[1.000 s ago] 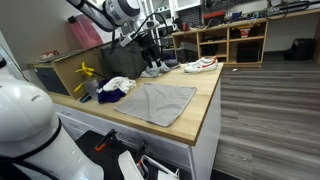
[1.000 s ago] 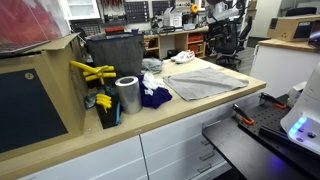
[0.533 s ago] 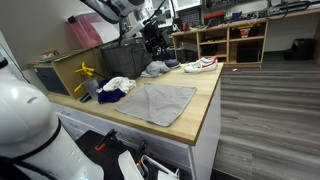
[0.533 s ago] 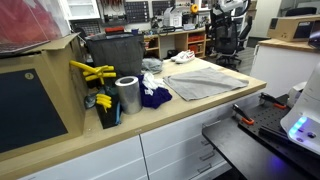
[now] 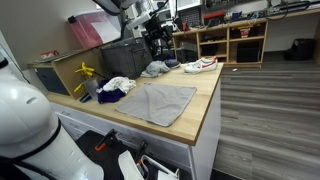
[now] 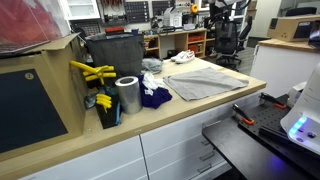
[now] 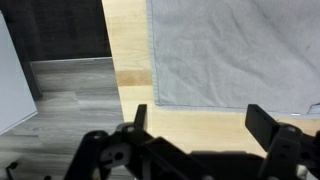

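end effector: wide, empty, aloft | below: grey cloth on counter | nearby: shoe, clothes pile

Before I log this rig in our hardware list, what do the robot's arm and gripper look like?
The arm has smooth, rounded white links with darker joints, seen in an exterior view. The gripper is black all over: in the wrist view, two blocky, flat-faced fingers rise from a body of hinged linkage bars. Black cables show on the arm, but no markings are clear enough to tell.
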{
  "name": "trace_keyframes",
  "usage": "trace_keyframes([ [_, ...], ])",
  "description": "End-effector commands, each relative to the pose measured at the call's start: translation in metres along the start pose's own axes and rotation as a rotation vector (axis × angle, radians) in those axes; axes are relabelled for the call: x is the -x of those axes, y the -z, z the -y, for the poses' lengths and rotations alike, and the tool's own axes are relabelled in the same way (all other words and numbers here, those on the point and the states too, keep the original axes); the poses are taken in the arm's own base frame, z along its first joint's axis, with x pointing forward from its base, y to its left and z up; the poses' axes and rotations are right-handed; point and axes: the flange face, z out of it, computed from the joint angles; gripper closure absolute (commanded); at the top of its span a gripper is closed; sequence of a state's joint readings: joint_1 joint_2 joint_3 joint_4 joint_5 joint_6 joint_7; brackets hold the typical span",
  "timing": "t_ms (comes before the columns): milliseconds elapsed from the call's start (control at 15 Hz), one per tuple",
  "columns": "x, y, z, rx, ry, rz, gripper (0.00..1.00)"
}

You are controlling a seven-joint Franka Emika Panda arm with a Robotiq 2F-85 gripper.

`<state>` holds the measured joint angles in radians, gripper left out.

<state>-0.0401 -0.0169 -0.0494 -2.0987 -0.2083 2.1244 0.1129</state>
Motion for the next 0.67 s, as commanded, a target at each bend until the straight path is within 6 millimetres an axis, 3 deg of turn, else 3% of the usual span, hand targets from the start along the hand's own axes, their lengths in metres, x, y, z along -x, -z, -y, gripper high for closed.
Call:
trace_keyframes([
  [0,-0.008,0.009,0.0,-0.072,0.056,0.011,0.0],
  [600,-0.01,0.014,0.013,-0.234,0.097,0.086,0.0],
])
